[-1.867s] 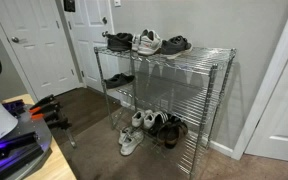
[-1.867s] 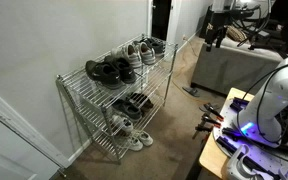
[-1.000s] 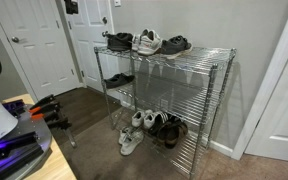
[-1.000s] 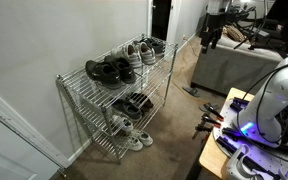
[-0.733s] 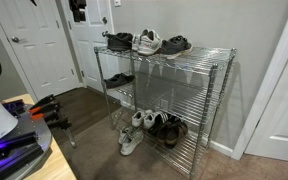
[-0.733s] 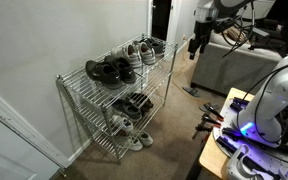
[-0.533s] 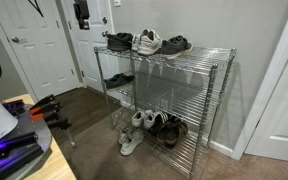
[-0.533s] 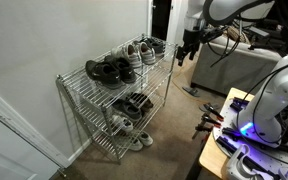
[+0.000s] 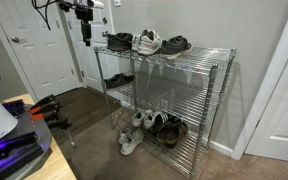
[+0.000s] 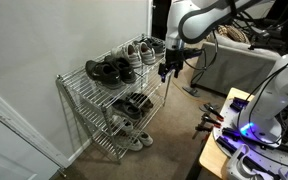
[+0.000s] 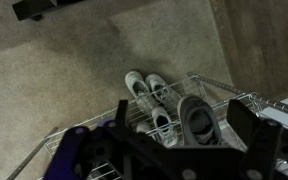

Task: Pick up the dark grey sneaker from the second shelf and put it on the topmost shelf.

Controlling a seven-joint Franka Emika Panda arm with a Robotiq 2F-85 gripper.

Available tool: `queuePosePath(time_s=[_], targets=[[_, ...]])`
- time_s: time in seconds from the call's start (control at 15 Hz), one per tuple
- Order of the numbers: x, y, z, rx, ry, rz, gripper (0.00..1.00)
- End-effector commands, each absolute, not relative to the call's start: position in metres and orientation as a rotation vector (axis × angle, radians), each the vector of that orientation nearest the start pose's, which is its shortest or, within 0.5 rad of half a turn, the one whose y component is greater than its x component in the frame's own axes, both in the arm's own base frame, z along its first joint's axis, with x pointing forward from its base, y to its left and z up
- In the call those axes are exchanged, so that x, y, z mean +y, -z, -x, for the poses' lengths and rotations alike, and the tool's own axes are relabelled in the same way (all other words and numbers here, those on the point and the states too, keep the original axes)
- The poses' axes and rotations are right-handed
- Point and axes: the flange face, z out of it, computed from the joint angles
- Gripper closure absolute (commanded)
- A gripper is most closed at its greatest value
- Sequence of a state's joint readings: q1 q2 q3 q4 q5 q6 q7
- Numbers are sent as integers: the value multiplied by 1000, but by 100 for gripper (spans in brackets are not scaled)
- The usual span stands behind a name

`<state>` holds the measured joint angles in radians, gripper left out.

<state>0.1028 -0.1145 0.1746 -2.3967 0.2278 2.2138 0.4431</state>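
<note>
Chrome top shelf (image 9: 199,52) now alongside: swung in close, gripper (image 9: 85,33) spread, empty; dark sneaker (image 9: 118,79) untouched one tier down.

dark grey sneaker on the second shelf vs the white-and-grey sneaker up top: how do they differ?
Colour: the dark grey sneaker is almost black; the white-and-grey sneaker is pale.
Level: the dark grey sneaker sits on the second shelf; the white-and-grey sneaker sits on the topmost shelf.
Shared: both sit sole-down, untouched by the gripper.
</note>
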Motion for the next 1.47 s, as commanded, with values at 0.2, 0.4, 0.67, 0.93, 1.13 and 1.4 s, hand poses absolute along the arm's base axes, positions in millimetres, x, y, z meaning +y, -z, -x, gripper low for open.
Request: queuePosePath(time_s=[0.2,0.4,0.67,0.93,1.13,1.4], targets=[[164,-317,-468,354,-322,2936,0],[164,-315,-466,374,-318,2952,0],[164,-314,-471,366,-329,2945,0],[168,-310,-465,345,-261,2974,0],[172,-291,-446,277,-183,2989,0],[183,-256,-411,231,-12,3003,0]])
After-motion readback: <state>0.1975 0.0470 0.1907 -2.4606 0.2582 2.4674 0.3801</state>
